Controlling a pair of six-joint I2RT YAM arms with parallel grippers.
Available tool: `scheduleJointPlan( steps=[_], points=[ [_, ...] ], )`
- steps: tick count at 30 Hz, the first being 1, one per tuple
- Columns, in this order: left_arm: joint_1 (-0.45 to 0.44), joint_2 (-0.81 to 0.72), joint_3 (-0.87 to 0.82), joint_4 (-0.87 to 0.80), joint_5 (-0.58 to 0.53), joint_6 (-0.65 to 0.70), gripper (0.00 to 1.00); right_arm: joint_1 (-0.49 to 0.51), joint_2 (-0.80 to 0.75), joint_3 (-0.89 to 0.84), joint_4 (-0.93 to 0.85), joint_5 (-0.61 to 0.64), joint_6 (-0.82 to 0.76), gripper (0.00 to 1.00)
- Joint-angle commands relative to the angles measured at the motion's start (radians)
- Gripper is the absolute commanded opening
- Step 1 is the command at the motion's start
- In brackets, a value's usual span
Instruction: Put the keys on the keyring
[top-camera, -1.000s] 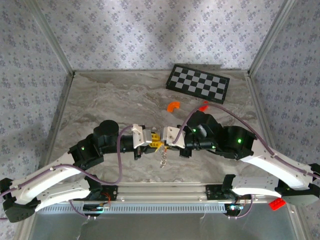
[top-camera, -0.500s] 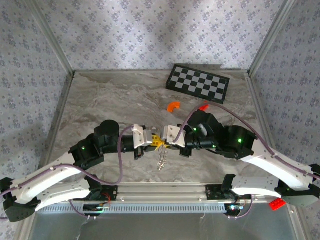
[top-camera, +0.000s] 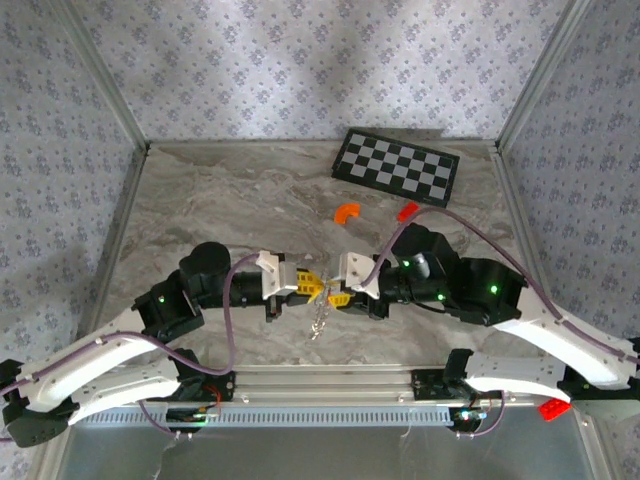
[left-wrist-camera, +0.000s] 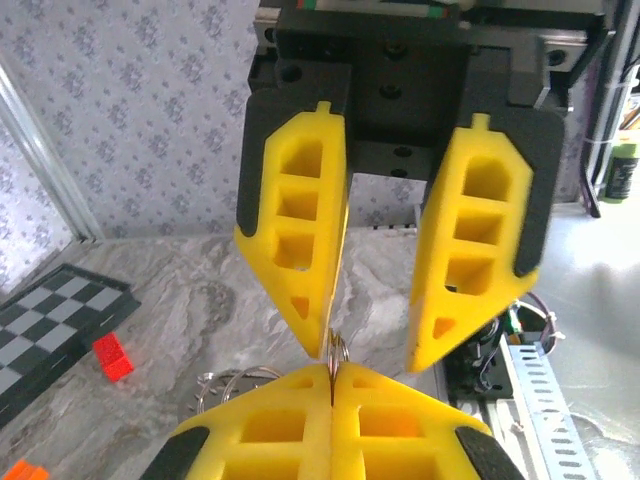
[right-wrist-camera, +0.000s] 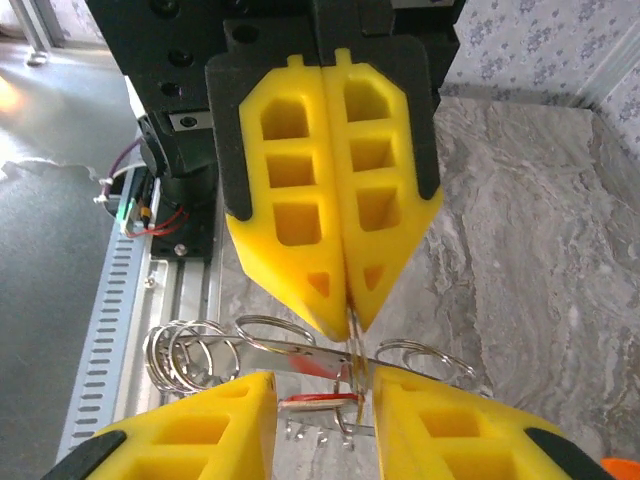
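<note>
Near the table's middle, the left gripper (top-camera: 311, 287) is clamped tight on a wire loop of the keyring (right-wrist-camera: 165, 352). The right gripper (top-camera: 337, 294), jaws partly apart, straddles the red key (right-wrist-camera: 300, 367) and grips nothing. The key seems unthreaded; threading remains.

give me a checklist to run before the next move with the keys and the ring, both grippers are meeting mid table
1. Left gripper shut on the thin silvery metal keyring: ok.
2. Right gripper jaws apart, nothing clamped: ok.
3. Tiny red-headed key lies in the gap between the right fingers: ok.
4. Key threaded on the ring: cannot tell.
5. Ring bunch hanging below the grippers free of tangles: cannot tell.
6. Orange curved piece away from both grippers: ok.
</note>
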Motion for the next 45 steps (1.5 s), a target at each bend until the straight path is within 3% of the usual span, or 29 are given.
scheduleJointPlan(
  steps=[1, 11, 25, 45],
  points=[
    [-0.003, -0.013, 0.012, 0.091, 0.079, -0.029, 0.00, -0.016, -0.031, -0.015, 0.038, -0.047, 0.046, 0.30],
    [-0.003, -0.027, 0.019, 0.109, 0.130, -0.054, 0.00, -0.047, -0.057, -0.046, 0.057, -0.101, 0.073, 0.23],
    [-0.003, -0.018, 0.031, 0.118, 0.142, -0.059, 0.00, -0.065, -0.076, -0.100, 0.080, -0.144, 0.076, 0.00],
    [-0.003, -0.021, 0.022, 0.129, 0.177, -0.068, 0.00, -0.075, -0.050, -0.117, 0.111, -0.142, 0.091, 0.00]
  ],
)
